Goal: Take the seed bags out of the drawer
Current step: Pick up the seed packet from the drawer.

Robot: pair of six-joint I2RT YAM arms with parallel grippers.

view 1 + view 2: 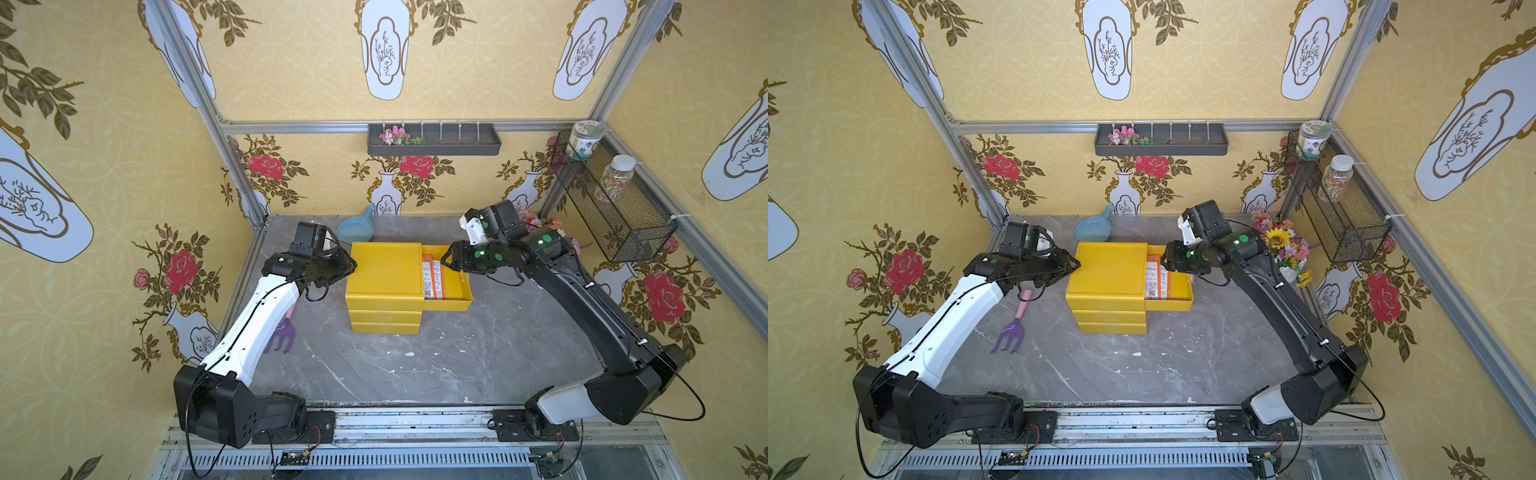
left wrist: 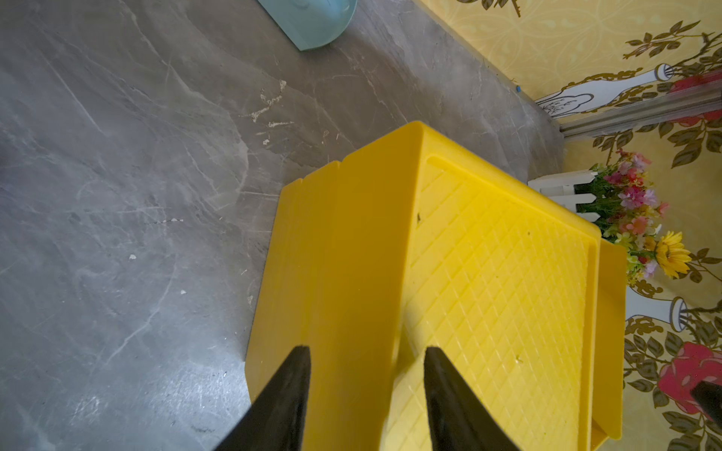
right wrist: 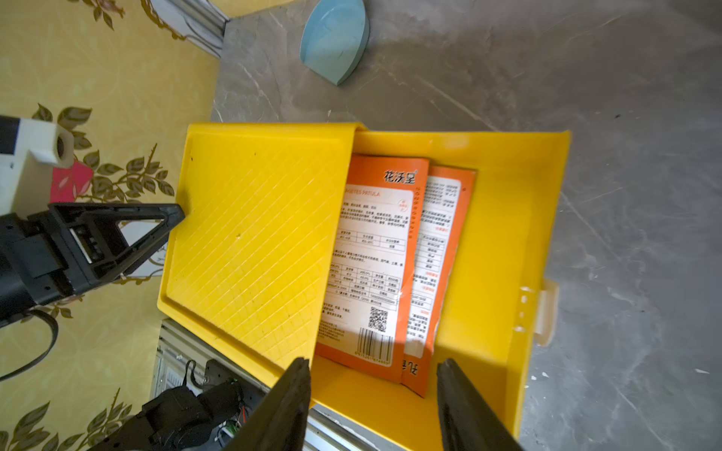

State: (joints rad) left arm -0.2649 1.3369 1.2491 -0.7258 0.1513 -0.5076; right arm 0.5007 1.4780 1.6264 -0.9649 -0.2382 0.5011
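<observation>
In a top view, the left gripper (image 1: 350, 266) meets the left edge of the smooth yellow plastic drawer cabinet (image 1: 384, 272). Its arm reaches low over the veined grey tabletop (image 1: 415, 365). The right gripper (image 1: 445, 258) hangs over the pulled-out top drawer (image 1: 451, 306), its forearm sloping down to it. The seed bags (image 1: 432, 284) lie flat in that drawer, just below this gripper.

Left wrist view: the black tapered fingers (image 2: 289, 390) stand moderately apart and empty, straddling the cabinet's upper edge. Its diamond-ribbed top lies ahead, with bare tabletop alongside.

Right wrist view: the fingers (image 3: 285, 402) are moderately apart, holding nothing. Straight ahead, two glossy orange-edged bags overlap, printed white backs up and partly under the cabinet top. Open drawer floor runs beside them to the wall.
</observation>
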